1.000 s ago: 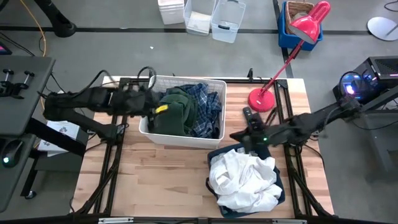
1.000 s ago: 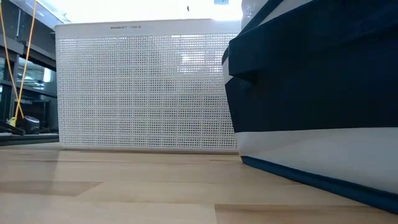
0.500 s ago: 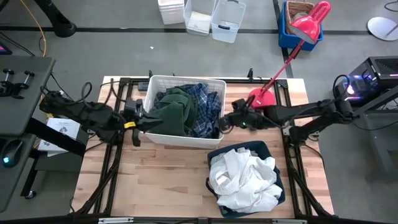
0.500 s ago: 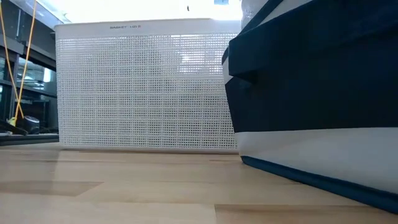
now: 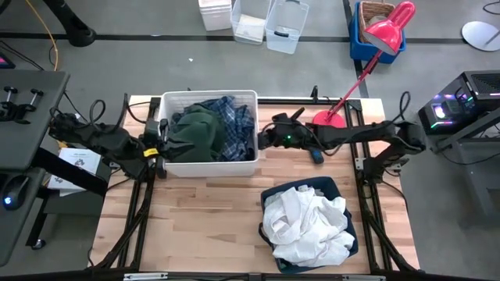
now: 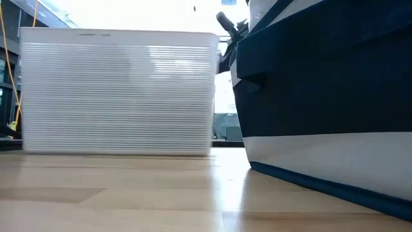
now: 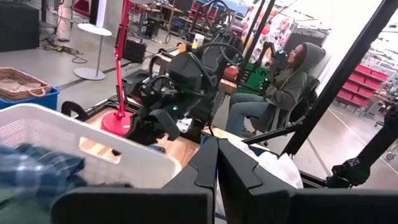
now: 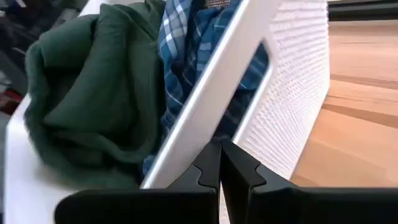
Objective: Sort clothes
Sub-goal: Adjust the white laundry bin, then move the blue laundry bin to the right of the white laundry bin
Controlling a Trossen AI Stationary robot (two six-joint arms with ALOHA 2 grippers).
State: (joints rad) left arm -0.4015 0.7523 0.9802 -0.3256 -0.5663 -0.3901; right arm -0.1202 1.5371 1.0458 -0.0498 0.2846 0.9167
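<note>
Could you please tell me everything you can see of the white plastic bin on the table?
The white plastic bin is a rectangular basket with finely perforated walls and a solid rim, standing upright on the wooden table toward its back left. A dark green garment and a blue-and-white plaid shirt fill it. The left gripper sits shut at its left wall, the right gripper shut at its right rim. The navy fabric bin stands apart from it.

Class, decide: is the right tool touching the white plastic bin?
Touching. The right wrist view shows the right tool shut, its tips pressed against the white plastic bin's rim, with no gap.
</note>
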